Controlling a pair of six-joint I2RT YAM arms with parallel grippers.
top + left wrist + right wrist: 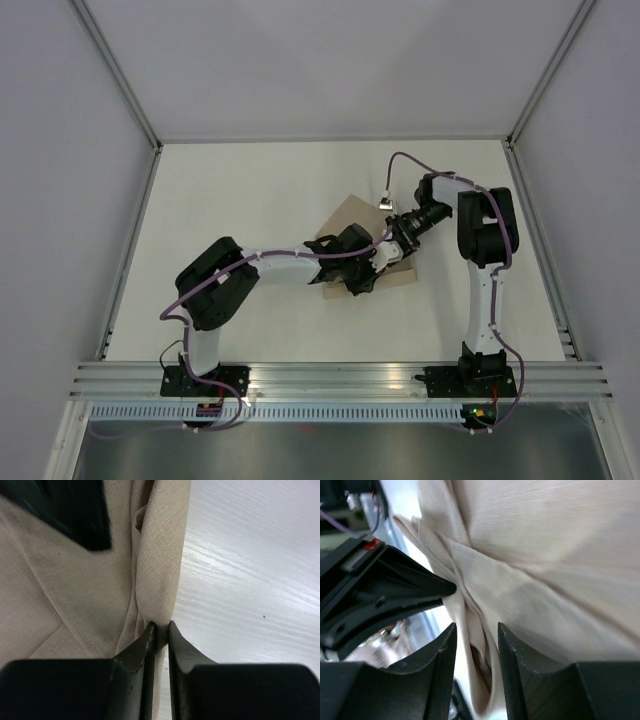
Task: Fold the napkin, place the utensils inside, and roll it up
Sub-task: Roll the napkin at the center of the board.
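The tan napkin (349, 216) lies bunched right of the table's middle, with both grippers meeting on its near part. My left gripper (367, 270) is shut on a folded edge of the napkin (157, 580), the cloth pinched between its tips (161, 629). Right beside it, my right gripper (389, 250) stands open; its jaws (476, 630) sit apart, and a loose fold of the napkin (545, 555) hangs between them. In the right wrist view, the left gripper's black finger (395, 587) points at that same fold. No utensils show in any view.
The white table (250, 200) is ringed by grey walls with metal frame posts. An aluminium rail (340, 378) carries both arm bases along the near edge. A purple cable (400, 158) loops above the right wrist.
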